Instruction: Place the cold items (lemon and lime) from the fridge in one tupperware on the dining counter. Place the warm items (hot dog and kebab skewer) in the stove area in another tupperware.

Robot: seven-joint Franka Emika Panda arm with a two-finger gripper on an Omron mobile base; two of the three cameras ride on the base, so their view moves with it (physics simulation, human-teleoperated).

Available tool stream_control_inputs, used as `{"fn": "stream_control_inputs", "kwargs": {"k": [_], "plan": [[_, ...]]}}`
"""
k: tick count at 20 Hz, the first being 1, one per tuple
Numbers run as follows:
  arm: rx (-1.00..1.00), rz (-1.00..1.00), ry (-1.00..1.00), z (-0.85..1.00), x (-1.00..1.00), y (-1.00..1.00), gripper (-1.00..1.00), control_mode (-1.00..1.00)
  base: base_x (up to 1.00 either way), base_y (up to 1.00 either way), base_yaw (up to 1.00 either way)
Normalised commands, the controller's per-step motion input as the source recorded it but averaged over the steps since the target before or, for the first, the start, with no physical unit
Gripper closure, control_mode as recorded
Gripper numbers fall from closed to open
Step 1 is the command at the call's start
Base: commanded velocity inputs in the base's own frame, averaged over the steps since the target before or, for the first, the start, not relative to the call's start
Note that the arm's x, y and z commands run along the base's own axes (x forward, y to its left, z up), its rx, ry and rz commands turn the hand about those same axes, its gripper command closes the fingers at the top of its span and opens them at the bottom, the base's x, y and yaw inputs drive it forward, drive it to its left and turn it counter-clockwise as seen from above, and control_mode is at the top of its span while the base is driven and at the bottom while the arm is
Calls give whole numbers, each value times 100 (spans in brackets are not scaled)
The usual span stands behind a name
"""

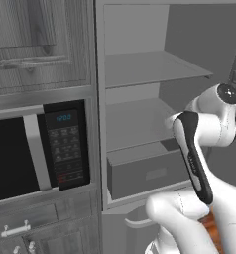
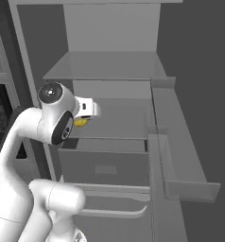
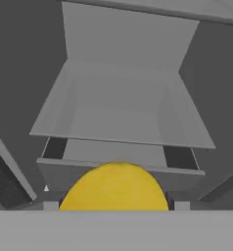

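Fridge (image 2: 109, 75) stands open; its door (image 2: 180, 156) swings out to the right in the right base view. Arm reaches in at mid-shelf height.

Lemon (image 3: 113, 188) sits right at the bottom of the hand view, large and close, between the two finger (image 3: 51, 206) tips whose small grey ends show at either side of it. In the right base view a yellow sliver of it peeks out under the white hand (image 2: 86, 109), off the shelf (image 2: 119, 120) and in front of it. Fingers stand well apart with the lemon filling the gap; it looks gripped.

Beyond the lemon: the drawer (image 3: 118, 169) front, then the bare shelf above it. Microwave (image 1: 38, 149) sits left of the fridge in the left base view.
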Motion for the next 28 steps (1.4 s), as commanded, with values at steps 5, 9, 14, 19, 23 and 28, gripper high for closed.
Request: {"fn": "stream_control_inputs", "kwargs": {"k": [5,9,14,19,23,28], "plan": [[-16,2,12,-67,-98,33,100,-100,0,0,0],[-4,1,-8,-10,-47,20,100,-100,0,0,0],[0,4,-3,-7,-10,2,100,-100,0,0,0],[0,2,0,-7,-3,1,100,100,-28,2,9],[0,0,0,0,0,0,100,100,-82,0,26],[0,0,0,0,0,0,100,100,-99,-2,24]]}}
